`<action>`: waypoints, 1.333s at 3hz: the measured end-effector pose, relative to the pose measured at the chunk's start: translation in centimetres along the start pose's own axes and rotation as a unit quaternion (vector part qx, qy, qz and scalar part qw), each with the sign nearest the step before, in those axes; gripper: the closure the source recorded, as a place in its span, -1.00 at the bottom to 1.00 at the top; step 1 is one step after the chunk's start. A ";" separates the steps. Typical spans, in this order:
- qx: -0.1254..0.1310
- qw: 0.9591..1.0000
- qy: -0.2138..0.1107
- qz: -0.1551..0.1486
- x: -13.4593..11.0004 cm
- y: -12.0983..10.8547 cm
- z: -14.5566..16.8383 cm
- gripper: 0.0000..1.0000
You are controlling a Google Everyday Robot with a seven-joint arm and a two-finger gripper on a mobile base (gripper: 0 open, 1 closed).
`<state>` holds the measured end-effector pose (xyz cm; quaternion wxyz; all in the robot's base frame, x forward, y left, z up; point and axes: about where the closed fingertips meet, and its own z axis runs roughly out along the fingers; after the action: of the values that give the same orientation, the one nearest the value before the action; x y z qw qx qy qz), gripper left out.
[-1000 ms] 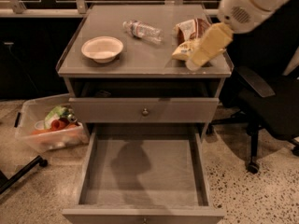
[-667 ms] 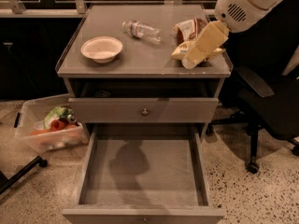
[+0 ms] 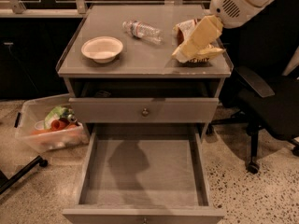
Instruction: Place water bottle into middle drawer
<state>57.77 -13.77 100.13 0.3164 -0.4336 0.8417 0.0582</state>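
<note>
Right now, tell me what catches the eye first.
The drawer stands pulled out at the bottom, its floor bare. On the cabinet top the bottle lies on its side right of the bowl, and the gripper hangs over the snack bags at the right edge.

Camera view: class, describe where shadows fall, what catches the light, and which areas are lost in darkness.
Camera view: a soft dark shadow lies across the floor of the open middle drawer; the water bottle glints on the table; the gripper, over the table's right side above the snack bags, is warmly lit; the background behind the table is nearly black.
</note>
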 end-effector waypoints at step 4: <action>-0.005 0.978 -0.201 0.055 -20.4 -2.3 8.9 -1.00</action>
<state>72.48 2.23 105.38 0.4735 -0.3680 0.7830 0.1654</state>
